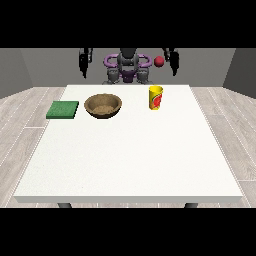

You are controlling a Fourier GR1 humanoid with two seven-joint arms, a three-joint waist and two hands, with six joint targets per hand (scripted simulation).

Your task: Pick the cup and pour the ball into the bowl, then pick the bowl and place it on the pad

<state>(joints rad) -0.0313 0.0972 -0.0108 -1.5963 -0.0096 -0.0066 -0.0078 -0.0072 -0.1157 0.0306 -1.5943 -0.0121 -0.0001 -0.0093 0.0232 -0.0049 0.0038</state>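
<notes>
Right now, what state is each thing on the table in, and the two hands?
Yellow cup: upright on the table, untouched.
Red ball: in the air above the cup, not inside it.
Brown bowl: upright on the table, no ball inside.
Green pad: flat, nothing on it.
Hand at the view's left: raised, holding nothing.
Hand at the view's right: raised beside the ball.

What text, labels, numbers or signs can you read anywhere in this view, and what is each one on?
No readable text, number or brand anywhere in the front view.
Yellow cup: a red mark on its side, with no letters to make out.
Brown bowl: plain.
Green pad: plain.
Red ball, seen up near the hand at the view's right: plain.
White table: no markings.
</notes>
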